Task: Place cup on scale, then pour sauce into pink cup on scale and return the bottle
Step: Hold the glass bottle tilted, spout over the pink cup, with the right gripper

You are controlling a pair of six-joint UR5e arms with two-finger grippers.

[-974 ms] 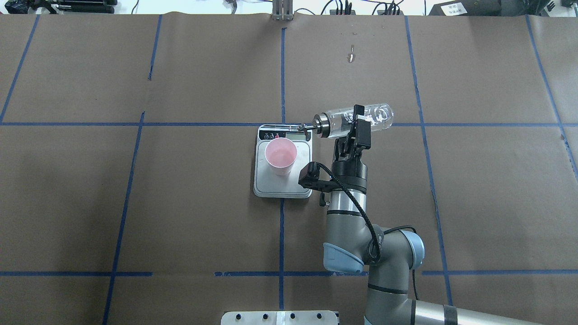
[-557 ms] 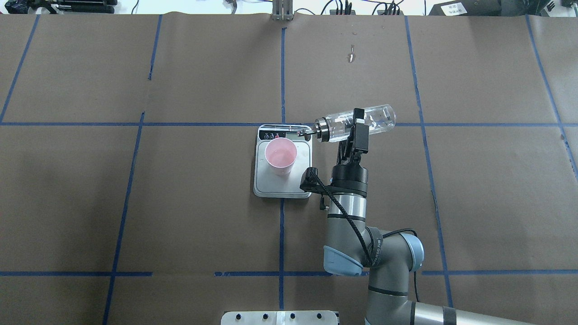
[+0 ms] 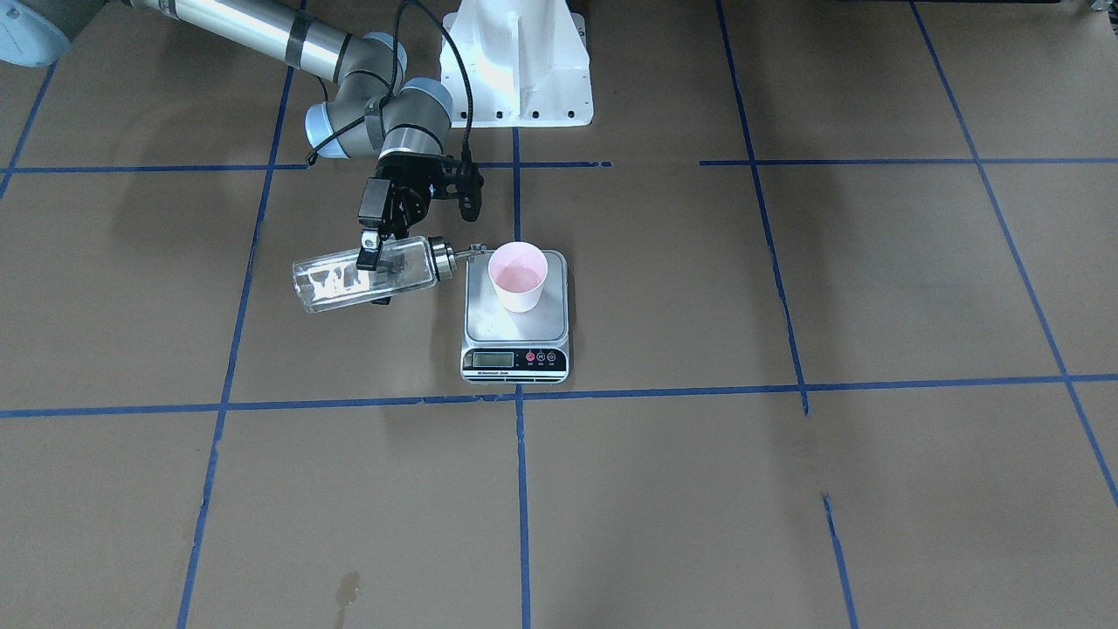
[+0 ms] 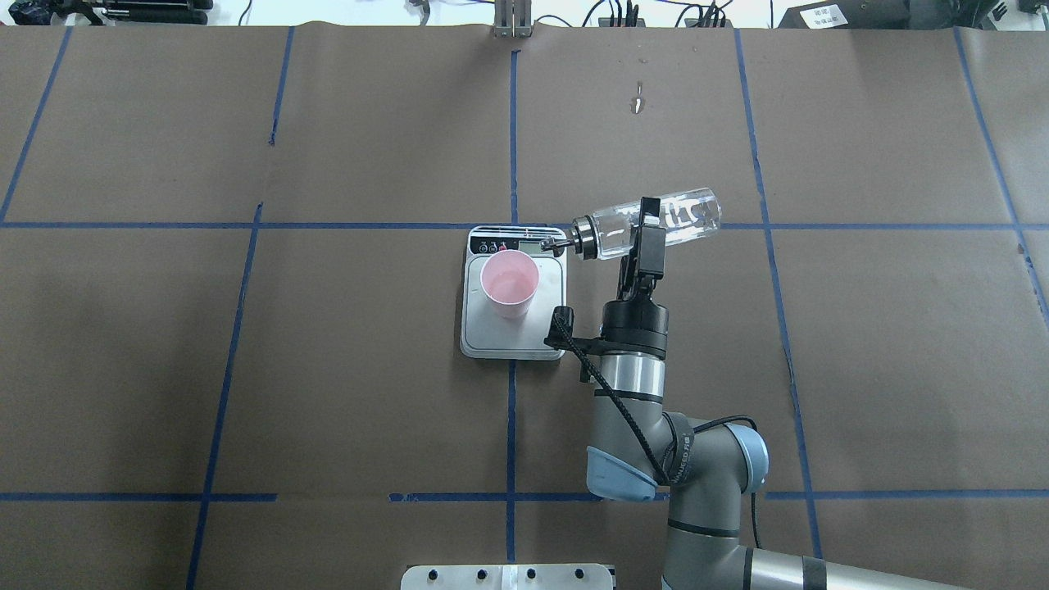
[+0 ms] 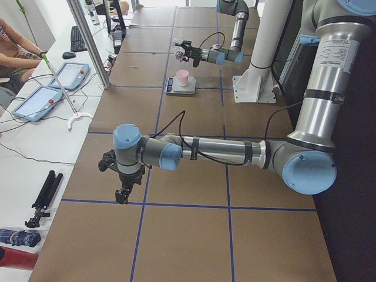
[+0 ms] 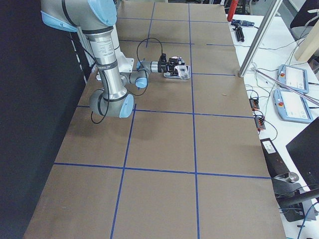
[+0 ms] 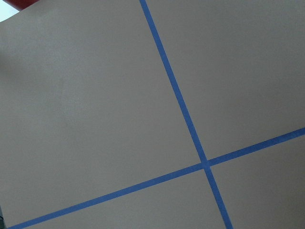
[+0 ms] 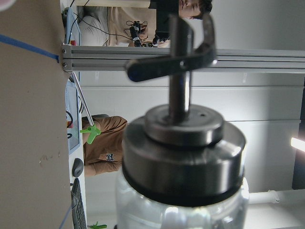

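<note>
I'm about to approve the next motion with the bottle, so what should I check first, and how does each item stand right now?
1. Cup upright on the scale: ok.
2. Right gripper shut on the bottle: ok.
3. Spout over the cup's mouth: not ok, it sits beside the cup, at the scale's edge.
4. Bottle upright for setting down: not ok, it is nearly horizontal.
5. Display reading: cannot tell, too small.
6. Left gripper away from the scale: ok, far off.
</note>
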